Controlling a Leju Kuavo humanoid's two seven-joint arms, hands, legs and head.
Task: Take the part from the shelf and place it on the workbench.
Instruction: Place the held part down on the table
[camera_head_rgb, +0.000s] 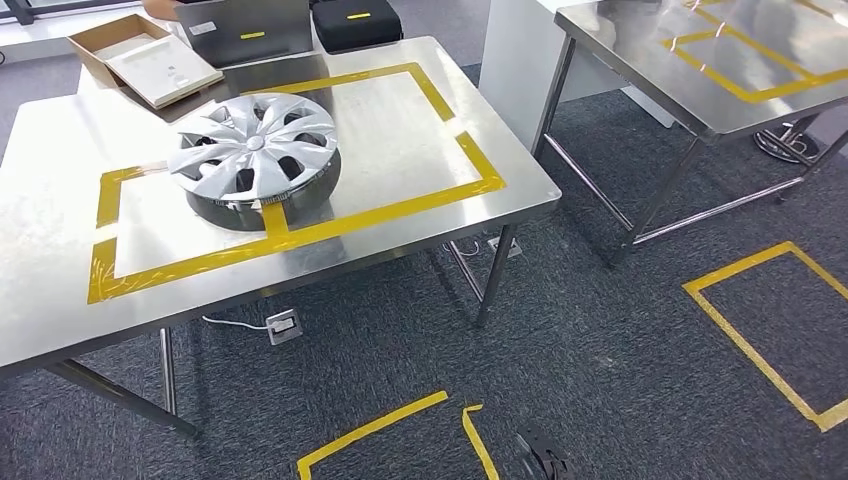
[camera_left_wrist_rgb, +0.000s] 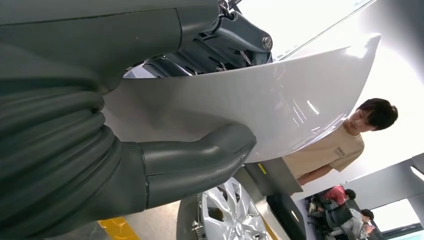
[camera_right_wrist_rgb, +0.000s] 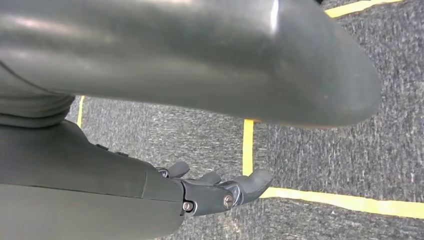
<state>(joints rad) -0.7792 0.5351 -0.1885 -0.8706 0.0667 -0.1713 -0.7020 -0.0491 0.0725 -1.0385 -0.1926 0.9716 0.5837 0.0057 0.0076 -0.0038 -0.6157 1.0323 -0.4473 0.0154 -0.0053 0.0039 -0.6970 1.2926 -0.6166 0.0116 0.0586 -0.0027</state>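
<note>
From the head view, a steel worktop (camera_head_rgb: 60, 290) marked with yellow tape is seen, with a silver wheel cover (camera_head_rgb: 255, 150) resting on it.

In the left wrist view, a white panel part (camera_left_wrist_rgb: 240, 102) is gripped by the left hand (camera_left_wrist_rgb: 200, 115), thumb beneath and fingers (camera_left_wrist_rgb: 235, 37) above. It is judged thin, light, glossy, slippery and somewhat flexible, so an edge hold should be kept firm.

In the right wrist view, the right hand (camera_right_wrist_rgb: 210, 192) hangs empty over carpet, fingers loosely curled.
</note>
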